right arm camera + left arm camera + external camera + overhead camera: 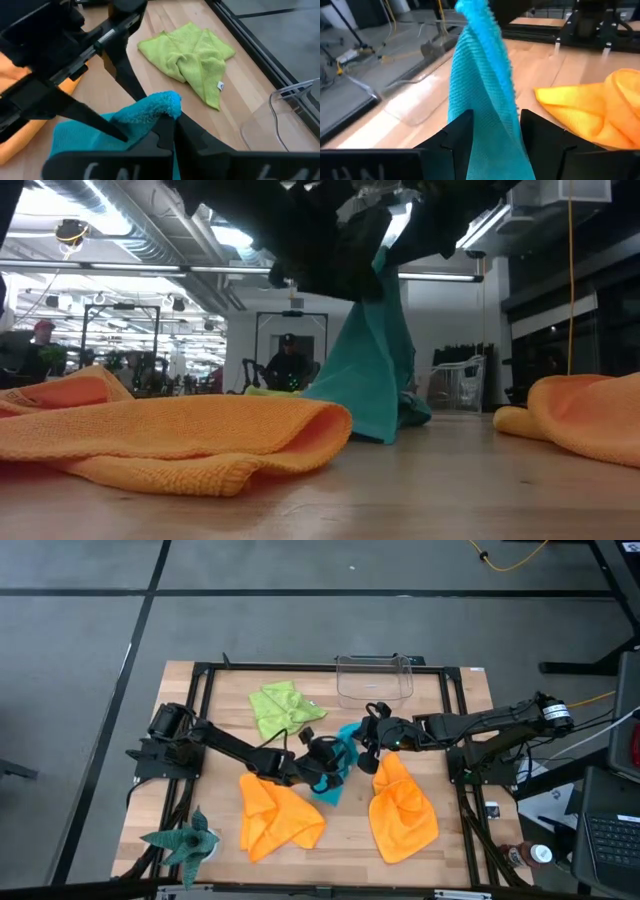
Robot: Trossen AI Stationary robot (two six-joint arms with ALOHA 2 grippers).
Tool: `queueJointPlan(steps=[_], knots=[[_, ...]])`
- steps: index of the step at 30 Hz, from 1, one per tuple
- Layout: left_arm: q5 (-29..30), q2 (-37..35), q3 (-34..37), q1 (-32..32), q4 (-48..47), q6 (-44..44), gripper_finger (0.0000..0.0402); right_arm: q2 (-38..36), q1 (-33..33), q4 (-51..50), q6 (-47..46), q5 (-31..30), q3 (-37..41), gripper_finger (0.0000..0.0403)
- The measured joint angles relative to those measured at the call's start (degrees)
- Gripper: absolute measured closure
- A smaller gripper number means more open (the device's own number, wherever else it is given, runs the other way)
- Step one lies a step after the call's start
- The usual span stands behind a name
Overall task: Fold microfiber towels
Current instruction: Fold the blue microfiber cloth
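Your right gripper [167, 125] has its fingers pinched together on the top corner of the teal towel [145, 112]. Your left gripper [495, 135] has its fingers [455, 135] part open around the same towel [480, 90] lower down, the cloth running between them. In the high view both grippers [325, 755] [372, 735] meet near the table's centre, and the teal towel [338, 765] hangs between them; the low view shows it draped down with its lower folds resting on the wood [375, 360]. From there, the lime green towel [283, 708] lies at 11 o'clock, one orange towel [278, 810] at 7 o'clock, the other orange towel [402, 808] at 5 o'clock. A clear plastic bin [374, 678] sits at 1 o'clock by the far edge.
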State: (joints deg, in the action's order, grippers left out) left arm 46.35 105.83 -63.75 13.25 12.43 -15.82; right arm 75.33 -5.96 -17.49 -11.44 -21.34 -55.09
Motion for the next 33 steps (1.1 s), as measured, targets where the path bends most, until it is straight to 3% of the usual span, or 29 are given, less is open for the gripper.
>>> queueJointPlan(steps=[8, 14, 18, 26, 33], knots=[[-5.8, 0.3, 0.0, 4.2, -12.0, -12.4, 0.0244, 0.0, 0.0, 0.1, 0.0, 0.0, 0.0, 0.0402], [-9.5, 3.9, 0.1, 5.2, -9.5, -19.4, 0.0244, 0.0, 0.0, 0.4, 0.1, 0.0, 0.0, 0.0401], [-11.9, 7.5, 0.0, 7.0, -3.8, -19.7, 0.0244, 0.0, 0.0, 0.8, 1.3, 0.0, 0.0, 0.0401], [-14.5, 11.9, 0.0, 10.8, -3.8, -19.6, 0.0246, 0.0, 0.0, 0.6, 1.6, 0.0, 0.0, 0.0401], [-14.5, 15.1, -0.2, 10.2, -1.1, -18.4, 0.0246, 0.0, 0.0, 0.5, 1.5, 0.0, 0.0, 0.0401]])
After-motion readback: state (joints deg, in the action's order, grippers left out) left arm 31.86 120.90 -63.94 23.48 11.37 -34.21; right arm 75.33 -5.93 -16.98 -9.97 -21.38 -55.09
